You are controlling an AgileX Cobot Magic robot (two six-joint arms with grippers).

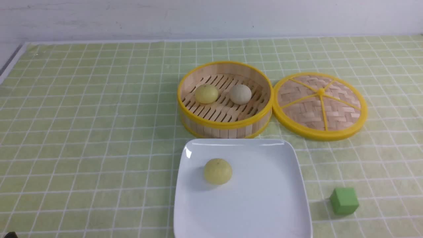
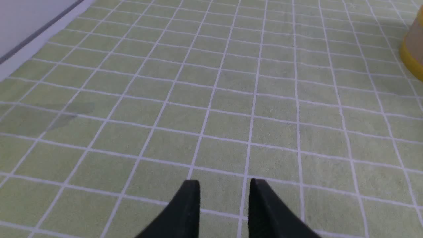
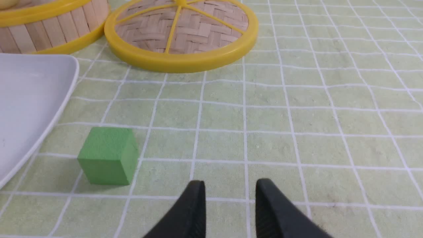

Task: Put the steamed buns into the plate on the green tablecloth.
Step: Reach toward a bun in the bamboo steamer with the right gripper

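Nearest, only the tapered black tips of each gripper show, in the wrist views; the rest is cut off. The left gripper (image 2: 224, 185) hangs over bare green tablecloth (image 1: 82, 132), its two fingers apart with nothing between them. The right gripper (image 3: 230, 185) is likewise parted and empty, near one matte green cube (image 1: 344, 200) that sits just right of the plate (image 1: 264, 211). The plate is a single glossy white square with rounded corners and a raised rim, and the front view cuts off its near edge. On its left half rests one pale yellow bun (image 1: 217, 171), a smooth dome.

Just past the plate's far rim stands one round bamboo steamer (image 1: 224, 124) of slatted wood with yellow bands. It holds a second yellow bun (image 1: 206, 93) on the left and an off-white bun (image 1: 240, 94) on the right, making three buns in all. At the steamer's right, seemingly edge to edge with it, lies one woven lid (image 1: 320, 105) with yellow ribs. The white-gridded cloth ends at a pale wall (image 1: 211, 16).
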